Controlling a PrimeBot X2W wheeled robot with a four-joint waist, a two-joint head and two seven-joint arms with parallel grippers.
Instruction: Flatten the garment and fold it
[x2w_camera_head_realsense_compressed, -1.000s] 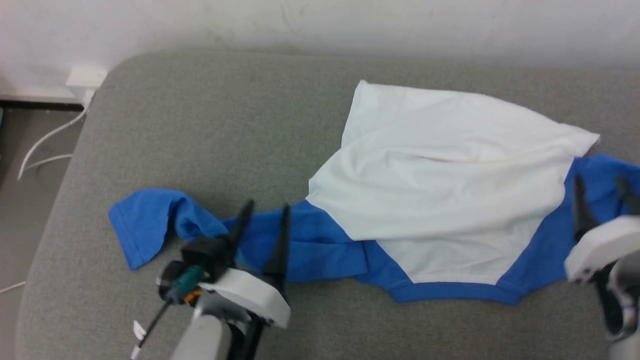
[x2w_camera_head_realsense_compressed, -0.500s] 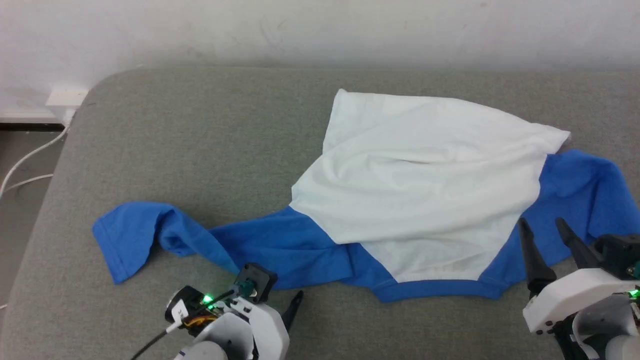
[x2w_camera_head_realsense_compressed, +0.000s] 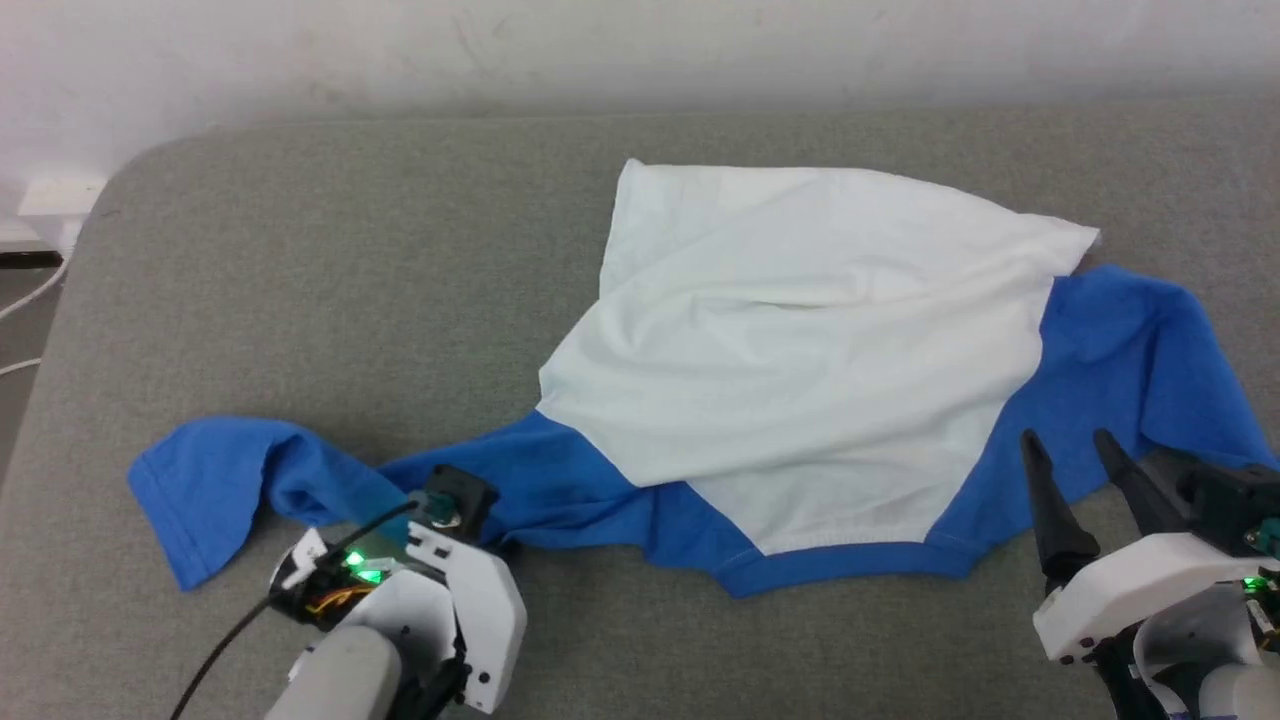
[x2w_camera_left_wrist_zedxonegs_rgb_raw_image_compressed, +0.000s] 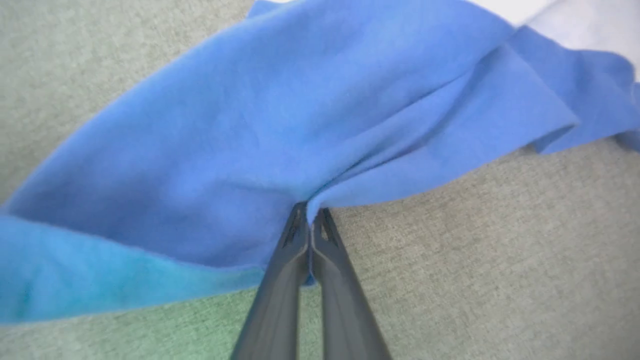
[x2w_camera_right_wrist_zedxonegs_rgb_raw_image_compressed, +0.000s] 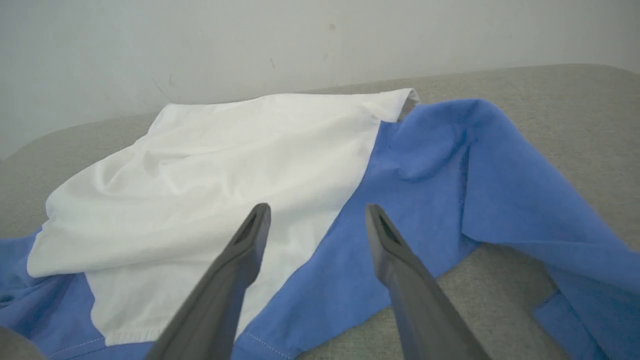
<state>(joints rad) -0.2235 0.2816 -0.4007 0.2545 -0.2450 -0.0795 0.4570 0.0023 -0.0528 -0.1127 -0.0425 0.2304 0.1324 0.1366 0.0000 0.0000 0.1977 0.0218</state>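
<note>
The garment (x2w_camera_head_realsense_compressed: 800, 350), a T-shirt with a white body and blue sleeves, lies rumpled across the grey surface, neck trim toward me. Its left blue sleeve (x2w_camera_head_realsense_compressed: 210, 480) trails off to the left and its right one (x2w_camera_head_realsense_compressed: 1140, 350) bunches at the right. My left gripper (x2w_camera_left_wrist_zedxonegs_rgb_raw_image_compressed: 311, 216) is shut on a pinched fold of the left sleeve's blue cloth (x2w_camera_left_wrist_zedxonegs_rgb_raw_image_compressed: 280, 125); in the head view its fingers are hidden under the wrist body (x2w_camera_head_realsense_compressed: 440, 590). My right gripper (x2w_camera_head_realsense_compressed: 1065, 450) stands open at the garment's lower right edge, and in the right wrist view (x2w_camera_right_wrist_zedxonegs_rgb_raw_image_compressed: 315, 215) nothing lies between its fingers.
The garment rests on a grey padded surface (x2w_camera_head_realsense_compressed: 350, 280) with a rounded far-left corner. A pale wall (x2w_camera_head_realsense_compressed: 640, 50) runs behind it. White cables (x2w_camera_head_realsense_compressed: 25, 310) hang past the left edge. Bare grey fabric stretches left of the white body.
My left gripper has gone from open to shut on the left sleeve. The head camera has shifted, so the whole scene sits further left. The right gripper stays open.
</note>
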